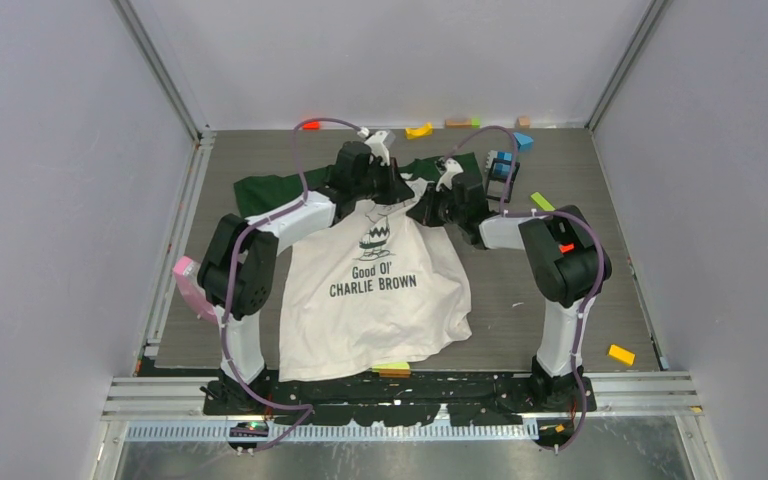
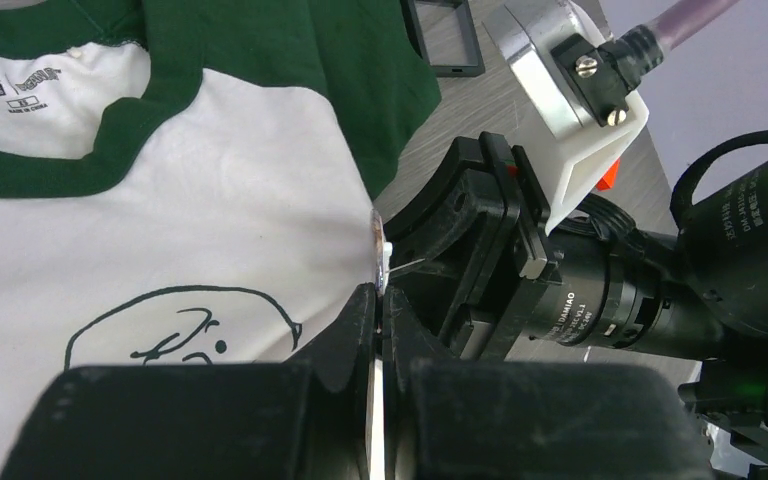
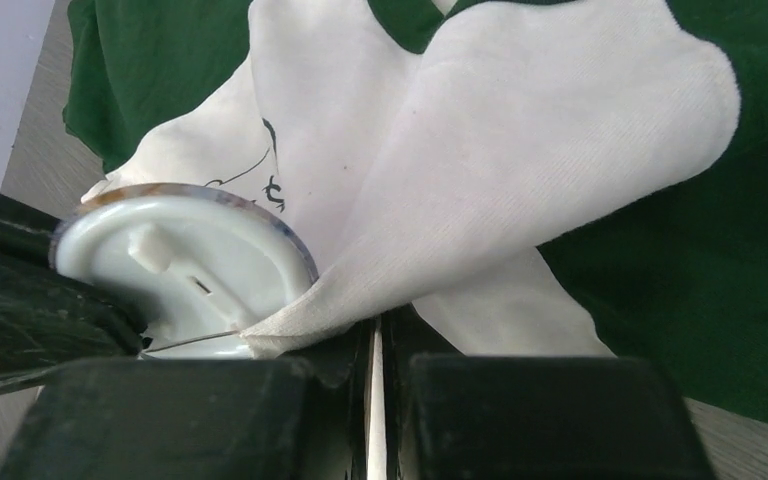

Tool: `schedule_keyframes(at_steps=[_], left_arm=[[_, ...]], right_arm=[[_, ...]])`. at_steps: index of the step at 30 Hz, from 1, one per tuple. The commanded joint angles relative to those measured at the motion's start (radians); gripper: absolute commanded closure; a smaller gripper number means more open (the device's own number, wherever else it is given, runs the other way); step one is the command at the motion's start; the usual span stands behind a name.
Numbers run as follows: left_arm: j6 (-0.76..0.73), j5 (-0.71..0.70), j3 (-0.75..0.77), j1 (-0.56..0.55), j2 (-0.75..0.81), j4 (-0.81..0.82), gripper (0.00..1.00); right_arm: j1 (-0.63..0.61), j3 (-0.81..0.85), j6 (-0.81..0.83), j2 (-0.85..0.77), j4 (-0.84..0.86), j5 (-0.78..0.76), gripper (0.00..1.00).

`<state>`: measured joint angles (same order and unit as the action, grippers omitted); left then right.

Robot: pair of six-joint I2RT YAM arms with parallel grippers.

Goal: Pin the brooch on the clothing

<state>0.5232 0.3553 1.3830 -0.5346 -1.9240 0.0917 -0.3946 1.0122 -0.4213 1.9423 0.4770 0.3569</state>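
now brooch (image 3: 180, 265) edgewise, pin side toward clothing (image 3: 520, 150) in left end effector

Pale grey walls (image 1: 380, 50) enclose a grey tabletop (image 1: 520, 310).

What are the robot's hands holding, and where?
The left gripper pinches the brooch by its edge; the right gripper pinches a fold of the shirt.

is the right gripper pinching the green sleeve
No, in the right wrist view the right gripper is shut on a raised white fold of the shirt, with the green fabric lying clear of it.
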Motion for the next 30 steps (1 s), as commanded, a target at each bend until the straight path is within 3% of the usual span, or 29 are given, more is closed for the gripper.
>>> schedule_keyframes(at_steps=[1, 10, 17, 18, 21, 23, 30], left_arm=[[-0.006, 0.035, -0.014, -0.007, 0.056, 0.080, 1.00], [0.027, -0.113, -0.085, 0.021, 0.139, 0.053, 1.00], [0.030, -0.055, -0.128, 0.056, 0.205, 0.035, 1.00], [0.030, -0.038, -0.133, 0.059, 0.210, 0.031, 1.00], [0.034, 0.055, -0.150, 0.083, 0.226, 0.027, 1.00], [0.045, 0.140, -0.166, 0.111, 0.241, 0.021, 1.00], [0.010, 0.286, -0.190, 0.171, 0.386, -0.175, 1.00]], right_arm=[[0.006, 0.022, 0.009, -0.010, 0.037, 0.018, 0.95], [0.007, -0.048, -0.016, -0.113, 0.023, 0.020, 0.99], [0.007, -0.076, -0.035, -0.169, 0.009, 0.048, 0.98], [0.007, -0.072, -0.038, -0.182, -0.004, 0.064, 0.95], [0.009, -0.084, -0.038, -0.227, -0.014, 0.087, 0.68], [0.017, -0.097, -0.040, -0.275, -0.028, 0.113, 0.56], [0.046, -0.195, -0.084, -0.538, 0.005, 0.212, 0.34]])
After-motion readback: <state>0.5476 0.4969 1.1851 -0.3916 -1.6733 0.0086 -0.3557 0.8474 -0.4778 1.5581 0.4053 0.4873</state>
